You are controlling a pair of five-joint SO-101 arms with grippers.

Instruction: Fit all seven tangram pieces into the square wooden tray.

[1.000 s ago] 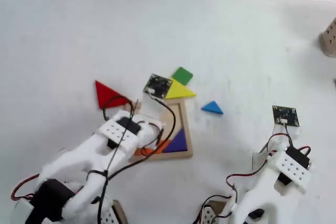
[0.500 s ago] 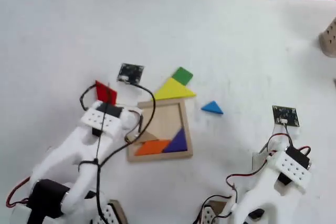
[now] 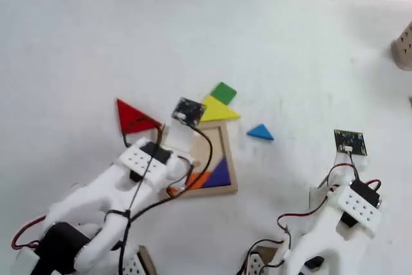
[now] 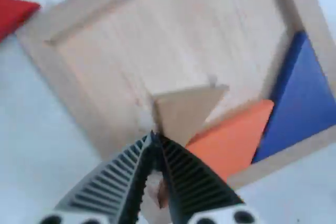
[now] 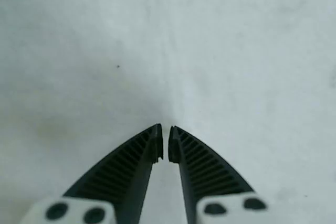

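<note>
The square wooden tray [image 3: 230, 159] lies at mid-table, with a blue triangle [image 3: 219, 174] and an orange piece [image 3: 195, 181] in its near corner. In the left wrist view my left gripper [image 4: 156, 137] is shut, its tips against the edge of a plain wooden triangle [image 4: 185, 109] that lies in the tray [image 4: 47, 72] beside the orange piece [image 4: 231, 137] and the blue triangle [image 4: 302, 98]. Outside the tray lie a red triangle [image 3: 132, 117], a yellow triangle [image 3: 220, 111], a green square [image 3: 224, 92] and a small blue triangle [image 3: 260, 132]. My right gripper [image 5: 165, 143] is shut over bare table.
The right arm [image 3: 344, 214] sits at the near right, away from the pieces. A pale perforated object [image 3: 403, 46] stands at the far right edge. The white table [image 3: 193, 37] is open behind the pieces.
The left arm swung left off the tray toward the red triangle, then came back over the tray. The right arm has kept still.
</note>
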